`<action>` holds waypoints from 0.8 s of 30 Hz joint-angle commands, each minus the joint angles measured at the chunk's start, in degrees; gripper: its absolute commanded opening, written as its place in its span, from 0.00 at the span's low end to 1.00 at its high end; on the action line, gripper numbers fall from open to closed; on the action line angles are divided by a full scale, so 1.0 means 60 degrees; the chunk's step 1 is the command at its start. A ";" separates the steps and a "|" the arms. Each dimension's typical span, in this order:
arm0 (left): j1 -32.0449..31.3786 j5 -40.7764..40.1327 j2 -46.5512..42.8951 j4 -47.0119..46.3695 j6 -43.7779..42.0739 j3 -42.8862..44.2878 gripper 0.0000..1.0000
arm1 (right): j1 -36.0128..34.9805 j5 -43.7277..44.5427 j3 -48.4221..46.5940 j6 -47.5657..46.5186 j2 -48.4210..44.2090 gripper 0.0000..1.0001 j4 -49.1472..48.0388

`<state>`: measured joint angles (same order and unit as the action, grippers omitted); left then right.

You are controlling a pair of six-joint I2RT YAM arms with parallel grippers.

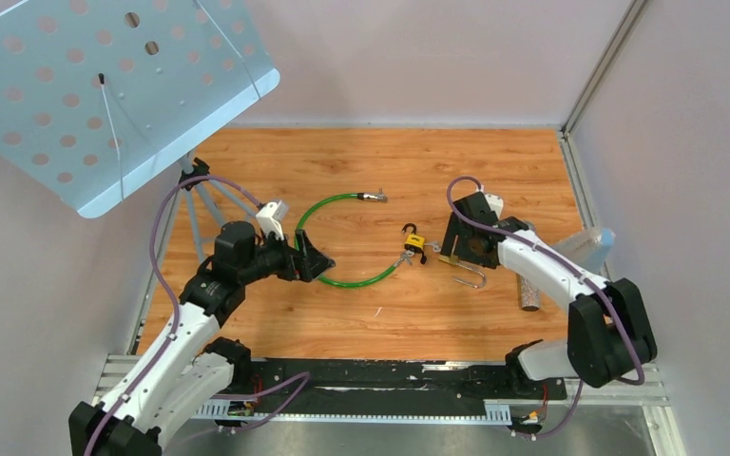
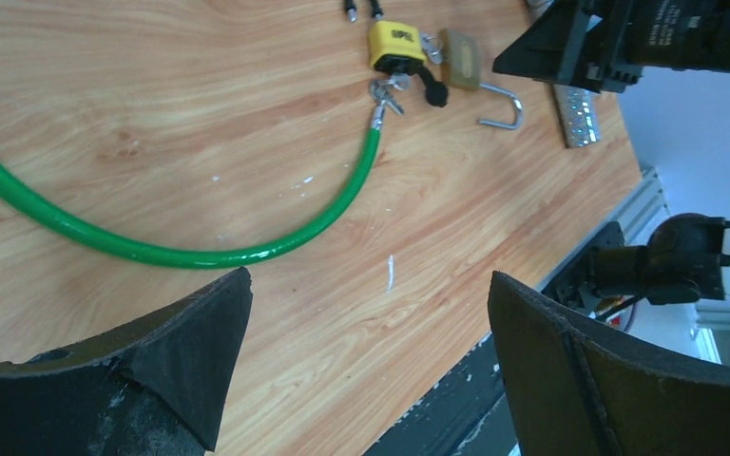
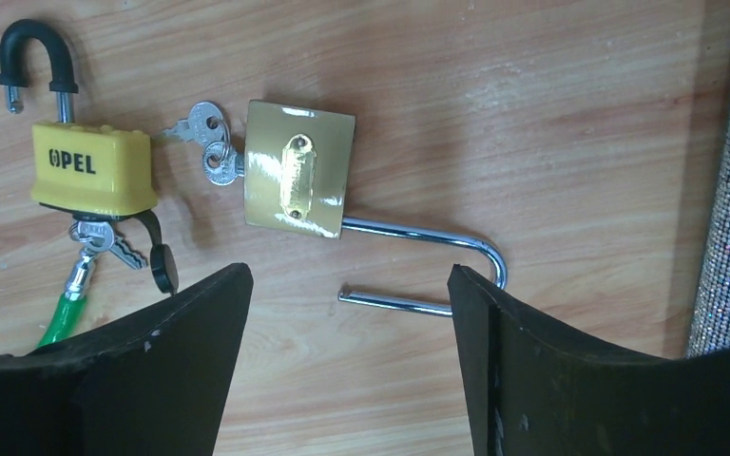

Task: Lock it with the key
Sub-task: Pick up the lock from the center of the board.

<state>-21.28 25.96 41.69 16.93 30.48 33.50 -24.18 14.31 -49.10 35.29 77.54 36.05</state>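
Mid-bench [image 1: 390,323], right of centre: 2 padlocks, side by side, apart.

Count:
- yellow lock [image 3: 93,169], 1, black shackle
- brass lock [image 3: 297,171], 1, long chrome shackle [image 3: 418,231]
- key pair [image 3: 207,144], 2 silver keys, touching the brass lock's edge opposite the shackle; cannot tell whether one sits in the keyhole
- key bunch [image 3: 105,242] under the yellow lock, with a black tab; number not readable
- cable [image 1: 318,211], 1, green
- glitter roll [image 1: 529,296], 1, at the right side of the bench

Orientation, right wrist view:
- Brass lock lies flat. Long axis runs left-right, body left, shackle stretching right. Shackle is open: it bends round and its free end points back left, clear of the body.
- Yellow lock's long axis runs top-bottom, shackle up, one leg free of the body. Key bunch hangs at the lower face. The cable's metal end lies just beside that bunch.

Cable curves in a C from there toward the left arm.

Right claw [image 3: 347,275]: spread wide, holding nothing, over the brass shackle's free end.

Left claw [image 2: 369,280]: spread wide, holding nothing, over the cable's bend, well apart from both locks.
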 commanded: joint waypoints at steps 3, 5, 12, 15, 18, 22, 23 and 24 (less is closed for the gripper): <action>-0.0181 -0.0808 0.0205 -0.1189 0.0120 -0.0099 1.00 | -0.0016 0.0551 -0.0898 -0.0024 0.0915 0.75 -0.0259; -0.0188 -0.0938 0.0204 -0.1180 0.0150 -0.0054 1.00 | -0.0012 0.0767 -0.1094 0.0313 0.1250 0.73 -0.0216; -0.0190 -0.1388 0.0319 -0.0955 0.0132 0.0034 1.00 | -0.0012 0.0507 -0.1461 -0.0086 0.2153 0.73 -0.0437; -0.0196 -0.1422 0.0466 -0.1070 0.0127 0.0049 1.00 | -0.0012 0.0334 -0.1505 -0.0243 0.2468 0.74 -0.0580; -0.0182 -0.1454 0.0722 -0.1095 0.0089 0.0105 1.00 | -0.0012 0.0235 -0.1584 -0.0296 0.2647 0.74 -0.0665; -0.0189 -0.1461 0.0868 -0.1150 0.0102 0.0067 1.00 | -0.0012 0.0122 -0.1602 -0.0443 0.2871 0.74 -0.0742; -0.0189 -0.1489 0.0865 -0.1158 0.0083 0.0055 1.00 | -0.0012 0.0121 -0.1589 -0.0477 0.2934 0.74 -0.0755; -0.0189 -0.1509 0.0862 -0.1179 0.0065 0.0027 1.00 | -0.0012 0.0115 -0.1587 -0.0553 0.3014 0.74 -0.0767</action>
<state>-22.15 17.85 47.13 12.78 31.05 32.10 -24.18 15.57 -56.97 33.91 93.86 34.22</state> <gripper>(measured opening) 0.999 0.741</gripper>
